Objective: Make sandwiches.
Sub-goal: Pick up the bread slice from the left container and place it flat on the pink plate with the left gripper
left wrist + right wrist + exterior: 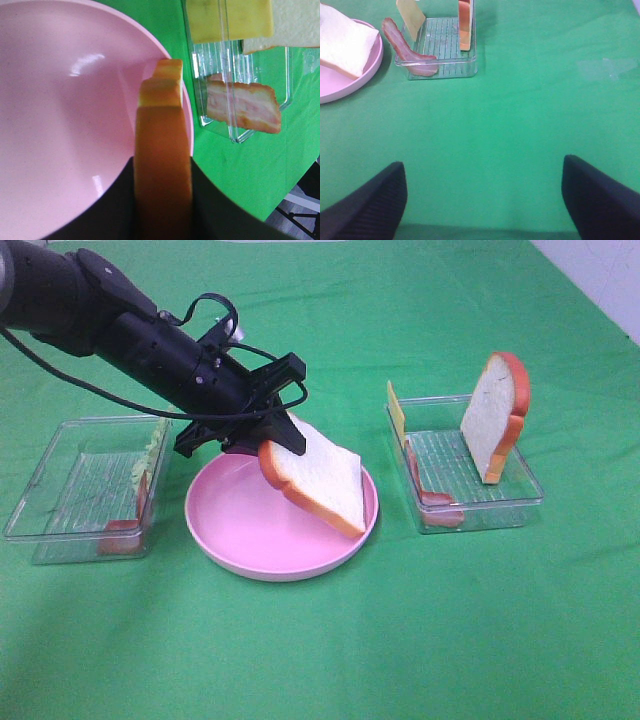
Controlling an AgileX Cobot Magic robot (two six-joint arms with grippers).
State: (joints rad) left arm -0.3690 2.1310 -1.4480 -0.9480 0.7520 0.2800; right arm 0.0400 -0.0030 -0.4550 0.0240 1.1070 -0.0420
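Overall, the work surface is a green cloth with three stations: a pink plate at centre and a clear tray on each side.

Left arm: reaches in from the far left corner and ends above the plate. The left gripper is clamped on a bread slice, its jaws pinching the crust at the slice's upper end. The slice hangs below and ahead of the gripper, tilted, with its lower corner down near the plate's right rim. Whether it touches cannot be told.

Right gripper: jaws spread wide and grasping nothing, over bare cloth well short of the right tray. It does not appear in the high view.

Left tray: holds lettuce on edge against the side nearest the plate, with a bacon strip below it.

Right tray: holds a second bread slice standing upright, a cheese slice leaning at the plate-side wall, and further bacon below the cheese.

Assessment: the step in hand is laying the base slice; the plate otherwise holds nothing, so the build is at its start. The next move calls for lowering the slice until it lies flat inside the rim, then opening the jaws. Releasing at this tilt risks the slice tipping over the plate edge.
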